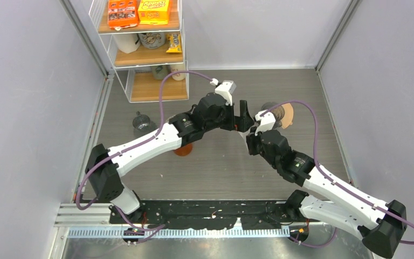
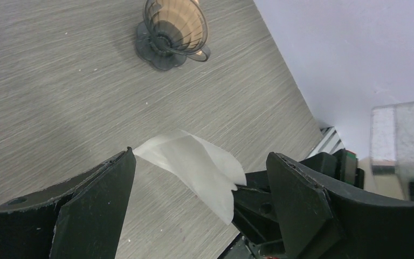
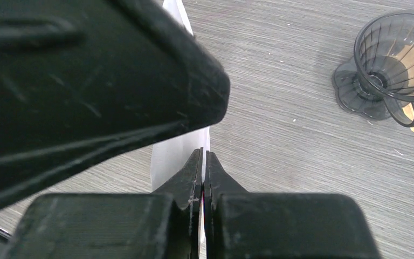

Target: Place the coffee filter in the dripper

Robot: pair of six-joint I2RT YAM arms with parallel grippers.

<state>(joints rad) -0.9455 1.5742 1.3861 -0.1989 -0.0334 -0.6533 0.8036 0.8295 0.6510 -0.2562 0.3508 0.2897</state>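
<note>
Right gripper (image 3: 203,156): fingers pressed together, pinching edge of white coffee filter (image 2: 205,172). Filter is in air above table (image 2: 59,97), well apart from dripper (image 2: 170,32). Left gripper (image 2: 200,156): fingers spread wide, one each side of filter, also well apart from dripper.

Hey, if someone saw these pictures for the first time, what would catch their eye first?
The two grippers meeting in the middle at a white coffee filter: the right gripper pinches it, the left gripper gapes open around it. Just beyond stands the smoky clear dripper, and a wire shelf of snack boxes fills the far left corner.
</note>
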